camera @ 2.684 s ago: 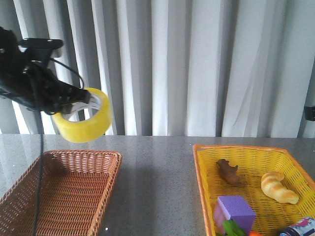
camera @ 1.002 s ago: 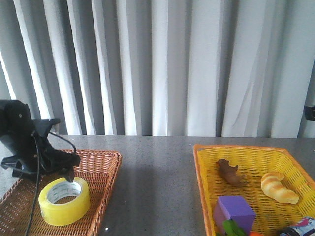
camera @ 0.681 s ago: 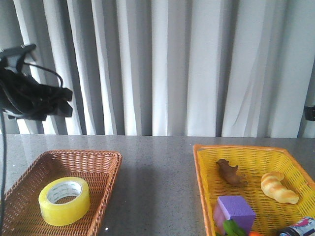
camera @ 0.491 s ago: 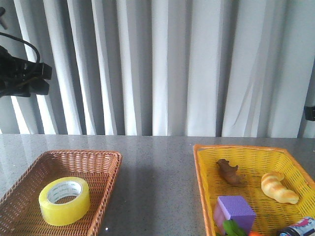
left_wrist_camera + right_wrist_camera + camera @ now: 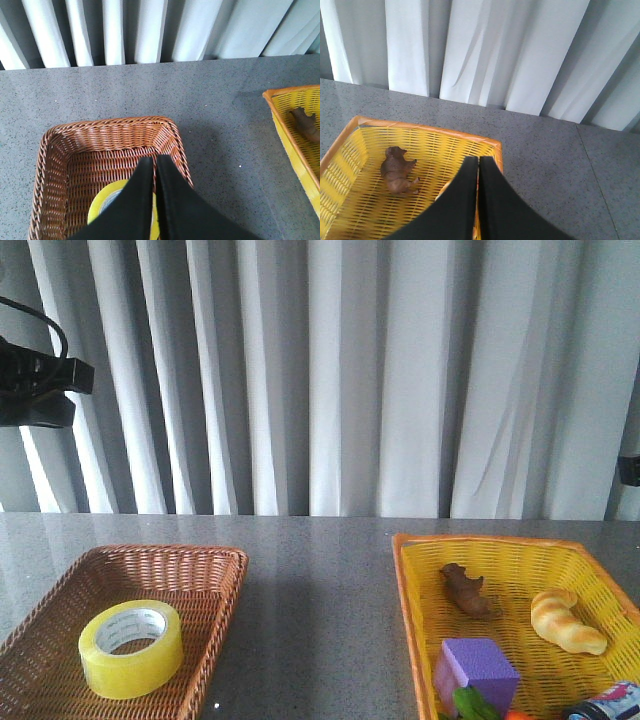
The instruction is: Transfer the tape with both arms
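Note:
The yellow tape roll (image 5: 131,648) lies flat in the brown wicker basket (image 5: 200,570) at the left; in the left wrist view the tape (image 5: 100,212) shows partly behind the fingers. My left gripper (image 5: 155,162) is shut and empty, high above the basket; part of the left arm (image 5: 35,380) shows at the upper left of the front view. My right gripper (image 5: 478,161) is shut and empty, above the yellow basket's far edge. Its tip shows at the right edge of the front view.
The yellow basket (image 5: 410,570) at the right holds a brown animal toy (image 5: 465,590), a croissant toy (image 5: 567,620), a purple block (image 5: 478,665) and other items. Grey tabletop (image 5: 320,590) lies between the baskets. White curtains hang behind.
My left gripper carried the tape down into the wicker basket, let it go, then rose up and left. The tape now rests in the basket.

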`<state>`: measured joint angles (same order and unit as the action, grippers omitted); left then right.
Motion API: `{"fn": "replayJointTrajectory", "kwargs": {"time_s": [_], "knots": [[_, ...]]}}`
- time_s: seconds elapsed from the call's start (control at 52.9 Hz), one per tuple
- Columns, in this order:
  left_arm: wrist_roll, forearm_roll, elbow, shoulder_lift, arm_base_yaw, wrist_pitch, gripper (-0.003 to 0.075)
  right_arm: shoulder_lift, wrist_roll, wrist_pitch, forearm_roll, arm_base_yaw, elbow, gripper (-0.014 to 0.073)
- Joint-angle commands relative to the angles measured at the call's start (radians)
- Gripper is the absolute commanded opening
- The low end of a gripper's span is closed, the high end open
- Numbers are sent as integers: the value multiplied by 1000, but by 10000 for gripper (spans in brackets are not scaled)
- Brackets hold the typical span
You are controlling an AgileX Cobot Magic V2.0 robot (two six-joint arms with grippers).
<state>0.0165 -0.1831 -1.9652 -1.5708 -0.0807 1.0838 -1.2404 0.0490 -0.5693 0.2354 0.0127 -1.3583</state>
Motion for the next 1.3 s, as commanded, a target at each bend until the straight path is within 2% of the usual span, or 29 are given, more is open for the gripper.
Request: {"fn": "replayJointTrajectory", "kwargs": {"time_s": [0.0,0.454,0.548,0.624,0.699,0.813,1.021,1.134,1.285], "knots": [[0,-11,-27,39,0,-71,-7,23,-1,73,16,-4,-26,-5],[0,18,-13,28,0,-79,-7,23,-1,73,16,-4,-26,-5],[-16,105,48,93,0,-144,-7,23,-1,73,16,-4,-26,-5],[-63,141,129,193,0,-288,-7,23,-1,73,16,-4,-26,-5],[-71,155,251,312,0,-440,-7,23,-1,73,16,-4,-26,-5],[-38,183,528,530,0,-635,-7,23,-1,73,16,-4,-26,-5],[78,201,1171,954,0,-942,-7,23,-1,73,16,-4,-26,-5],[100,197,1471,1187,16,-1009,-7,23,-1,73,16,-4,-26,-5],[-16,198,1770,1447,95,-1012,-7,23,-1,73,16,-4,-26,-5]]}}
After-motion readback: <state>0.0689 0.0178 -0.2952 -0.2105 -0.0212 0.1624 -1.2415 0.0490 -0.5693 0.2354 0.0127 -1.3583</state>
